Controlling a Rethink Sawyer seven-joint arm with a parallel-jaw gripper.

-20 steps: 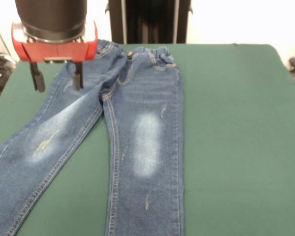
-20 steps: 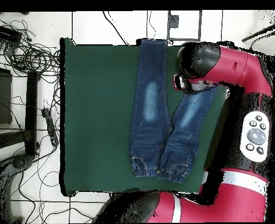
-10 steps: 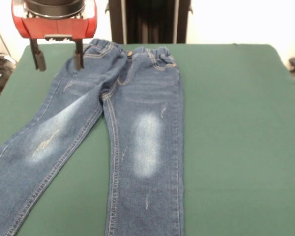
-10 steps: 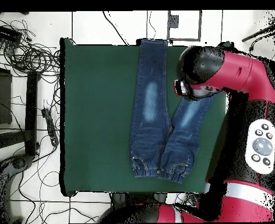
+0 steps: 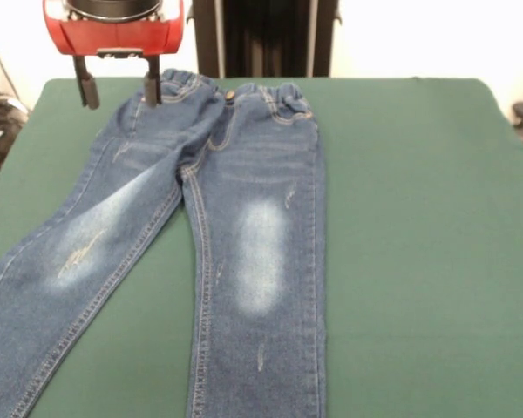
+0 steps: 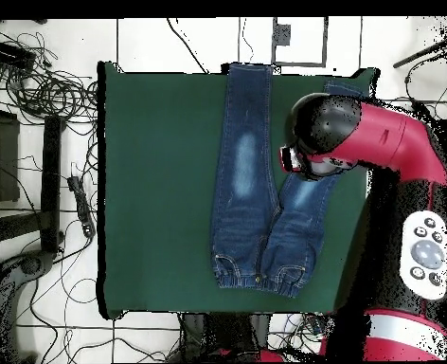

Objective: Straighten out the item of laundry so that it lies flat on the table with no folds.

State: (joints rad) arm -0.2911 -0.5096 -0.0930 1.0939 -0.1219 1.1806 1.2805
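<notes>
The item of laundry [image 5: 244, 218] is a pair of small blue jeans with whitish thigh patches, spread on the green table [image 5: 418, 218]. Its waistband lies at the far side and both legs run toward the near edge, the left leg angled outward. In the overhead view the jeans [image 6: 251, 180] show both legs spread, and the arm covers part of the right one. My gripper [image 5: 119, 87] hangs open and empty above the jeans' left leg near its thigh patch. The red and black arm head [image 6: 324, 137] hides the fingers from above.
Cables and black stands [image 6: 38, 142] lie on the floor to the left of the table in the overhead view. The arm's red body [image 6: 412, 190] runs along the table's right edge there. A dark frame [image 5: 261, 39] stands behind the table.
The gripper has risen and shifted a little to the right in the front view, staying open and empty. The jeans have not moved.
</notes>
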